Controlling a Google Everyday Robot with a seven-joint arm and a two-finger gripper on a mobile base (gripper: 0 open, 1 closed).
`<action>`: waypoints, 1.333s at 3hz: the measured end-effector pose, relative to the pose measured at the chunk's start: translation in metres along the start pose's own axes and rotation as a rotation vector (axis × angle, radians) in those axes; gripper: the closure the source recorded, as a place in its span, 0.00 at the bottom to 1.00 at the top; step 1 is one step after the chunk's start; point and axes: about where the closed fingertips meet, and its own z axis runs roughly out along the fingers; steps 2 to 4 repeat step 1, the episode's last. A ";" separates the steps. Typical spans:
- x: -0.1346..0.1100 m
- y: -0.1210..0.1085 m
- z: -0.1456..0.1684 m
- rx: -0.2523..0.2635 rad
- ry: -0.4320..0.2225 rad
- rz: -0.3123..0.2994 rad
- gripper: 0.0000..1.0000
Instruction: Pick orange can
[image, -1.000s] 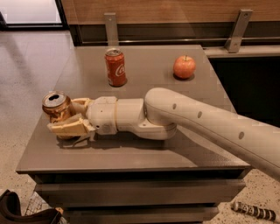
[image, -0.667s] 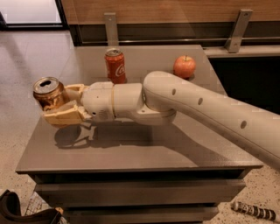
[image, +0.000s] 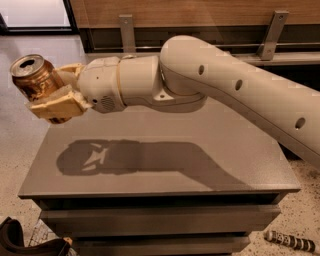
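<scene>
The orange can, coppery with a silver top, is held tilted high above the left part of the grey table. My gripper is shut on the can; its tan fingers clamp the can's lower side. The white arm reaches in from the right and hides the back of the table. The arm's shadow lies on the tabletop below.
The red cola can and the apple are hidden behind the arm. A wooden wall with metal brackets runs behind the table. A dark object lies on the floor at lower left, a striped stick at lower right.
The gripper has lifted the orange can off the table, up and to the left. The arm now covers the red can and the apple.
</scene>
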 end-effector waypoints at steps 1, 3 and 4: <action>-0.017 -0.002 0.000 -0.003 0.016 -0.029 1.00; -0.017 -0.002 0.000 -0.003 0.016 -0.029 1.00; -0.017 -0.002 0.000 -0.003 0.016 -0.029 1.00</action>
